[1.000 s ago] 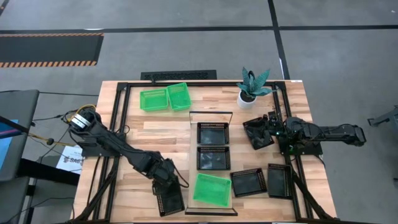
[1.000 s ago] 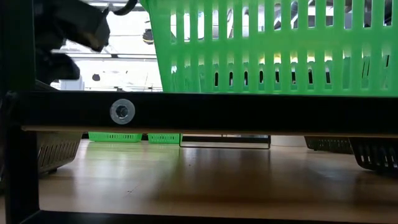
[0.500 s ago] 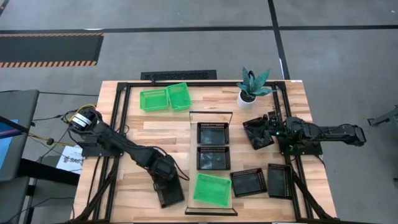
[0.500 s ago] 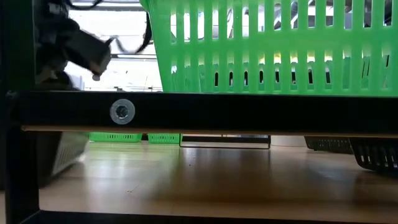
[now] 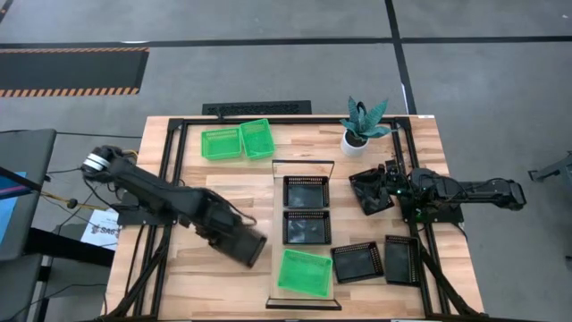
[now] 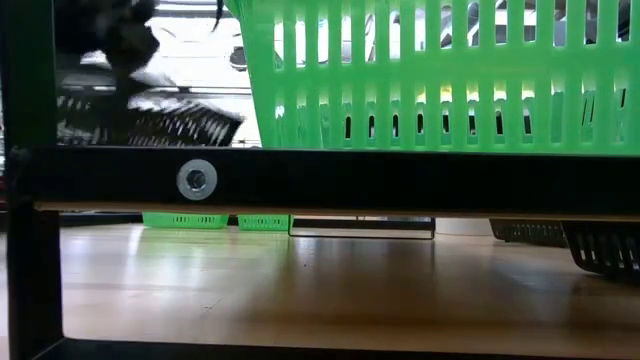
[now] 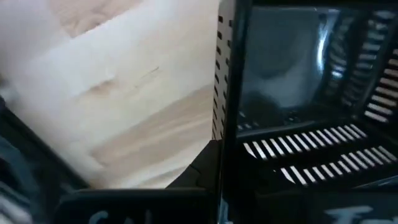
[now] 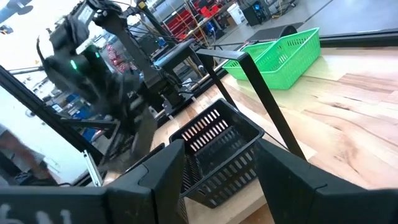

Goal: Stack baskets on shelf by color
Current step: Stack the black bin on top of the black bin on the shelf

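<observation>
carrying a black perforated plastic basket point(image 7: 298, 118) clamped in its jaws, the left gripper point(image 5: 214, 234) is hovering just left of the pale wooden shelf point(image 5: 274, 246), the nearer arm; the right gripper point(image 5: 386, 190) is waiting open at a black basket point(image 8: 217, 149).

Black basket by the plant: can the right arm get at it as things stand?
Probably yes. The right gripper sits open right at the basket, with nothing between them; the left gripper, holding the other basket, is well clear.
</observation>
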Motion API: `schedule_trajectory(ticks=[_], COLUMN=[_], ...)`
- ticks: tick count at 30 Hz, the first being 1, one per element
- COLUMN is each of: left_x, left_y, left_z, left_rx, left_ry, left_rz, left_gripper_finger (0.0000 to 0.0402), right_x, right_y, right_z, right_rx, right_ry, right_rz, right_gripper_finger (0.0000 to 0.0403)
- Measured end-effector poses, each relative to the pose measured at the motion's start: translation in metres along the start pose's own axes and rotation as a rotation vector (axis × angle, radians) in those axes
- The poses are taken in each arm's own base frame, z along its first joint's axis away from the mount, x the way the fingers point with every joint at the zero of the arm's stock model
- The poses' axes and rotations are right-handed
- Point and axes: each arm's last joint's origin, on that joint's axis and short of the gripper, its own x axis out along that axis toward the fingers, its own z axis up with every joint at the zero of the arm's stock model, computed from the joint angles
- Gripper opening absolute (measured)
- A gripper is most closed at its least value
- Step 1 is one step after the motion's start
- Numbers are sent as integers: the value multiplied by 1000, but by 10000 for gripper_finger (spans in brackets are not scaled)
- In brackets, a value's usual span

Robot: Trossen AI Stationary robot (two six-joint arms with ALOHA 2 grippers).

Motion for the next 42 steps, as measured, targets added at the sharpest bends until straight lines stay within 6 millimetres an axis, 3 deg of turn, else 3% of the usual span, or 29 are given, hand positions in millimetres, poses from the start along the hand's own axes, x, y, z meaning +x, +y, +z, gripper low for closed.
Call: schedule_trajectory(ticks=[5,8,11,17,23,29,34,42], left_x=[-53,-75,-91,-102,-101,-82,-65,-55], left_y=[12,12,1,-44,-80,-104,-111,-116], left_z=[3,10,21,48,78,100,107,113], left_rx=[-375,-523,-538,-456,-361,-296,-292,-274], left_ry=[-318,-469,-529,-505,-476,-425,-389,-376], left_rz=[-287,-418,-488,-516,-454,-384,-335,-323], left_gripper_finger=[0,0,0,0,0,0,0,0], right_x=[0,0,0,0,0,0,0,0], right_y=[0,0,0,0,0,0,0,0], right_z=[0,0,0,0,0,0,0,0], right_rx=[2,2,2,2,3,3,3,2], right_ry=[0,-1,-1,-1,0,-1,-1,-1], right_rz=[-1,-1,-1,-1,-1,-1,-1,-1], right_gripper_finger=[218,218,218,218,218,218,218,218])
